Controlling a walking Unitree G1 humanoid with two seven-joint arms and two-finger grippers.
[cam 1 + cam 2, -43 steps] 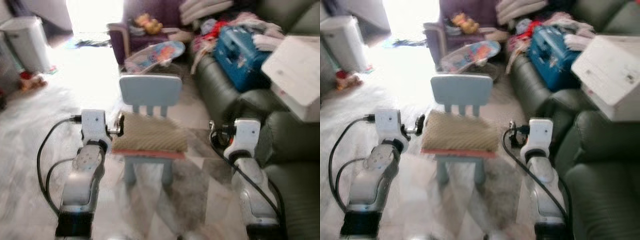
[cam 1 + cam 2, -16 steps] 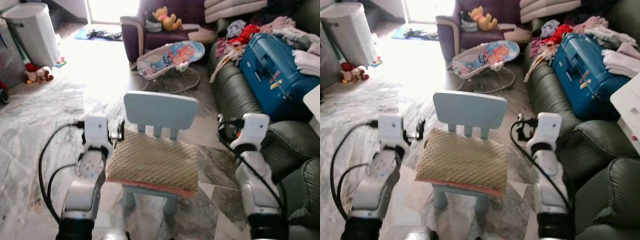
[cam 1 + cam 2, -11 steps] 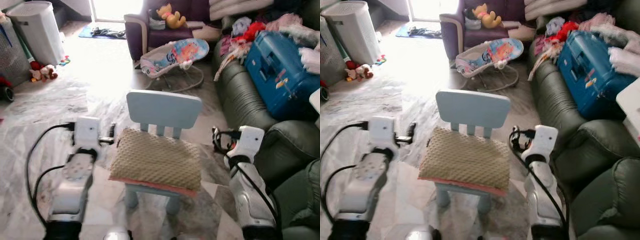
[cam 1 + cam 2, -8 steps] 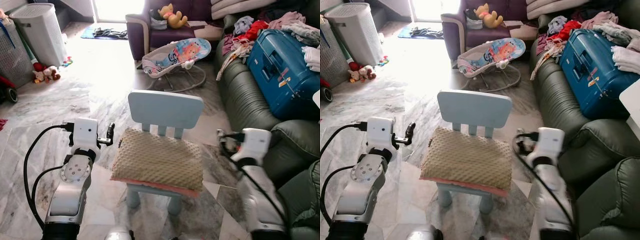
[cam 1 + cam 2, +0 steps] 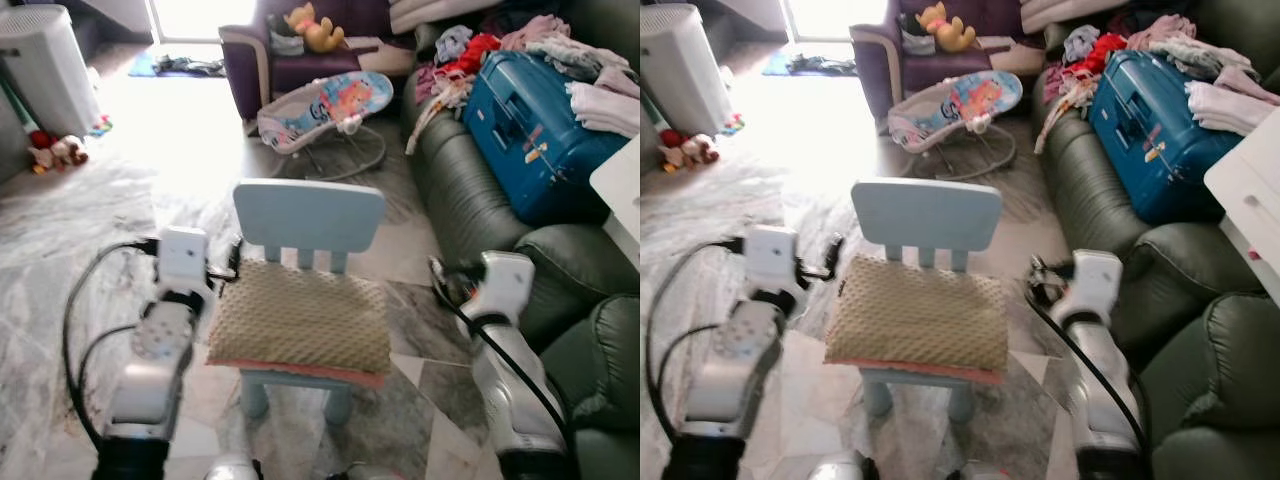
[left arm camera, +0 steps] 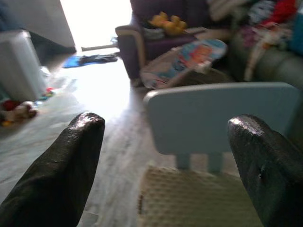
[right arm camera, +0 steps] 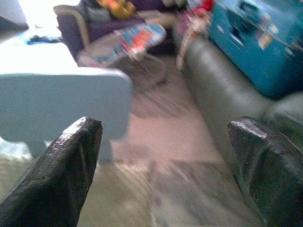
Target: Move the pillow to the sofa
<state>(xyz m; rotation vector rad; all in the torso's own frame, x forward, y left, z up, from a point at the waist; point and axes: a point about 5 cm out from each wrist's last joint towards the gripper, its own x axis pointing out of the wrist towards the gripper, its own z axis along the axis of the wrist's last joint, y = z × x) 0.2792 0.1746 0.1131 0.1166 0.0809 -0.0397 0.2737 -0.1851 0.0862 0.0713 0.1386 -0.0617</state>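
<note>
Tan knobbly pillow [image 5: 300, 318] lies on the small pale-blue plastic chair [image 5: 308, 216], marble floor [image 5: 60, 230] beneath; dark green leather sofa [image 5: 1110, 180] at my right; my left gripper [image 6: 165, 165] and right gripper [image 7: 161, 165] both spread wide, empty, flanking the chair.

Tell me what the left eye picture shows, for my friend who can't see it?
A tan pillow lies on a small light blue chair, with the robot's left gripper and right gripper raised on either side of it. A dark green sofa on the right holds a blue suitcase and clothes.
</note>
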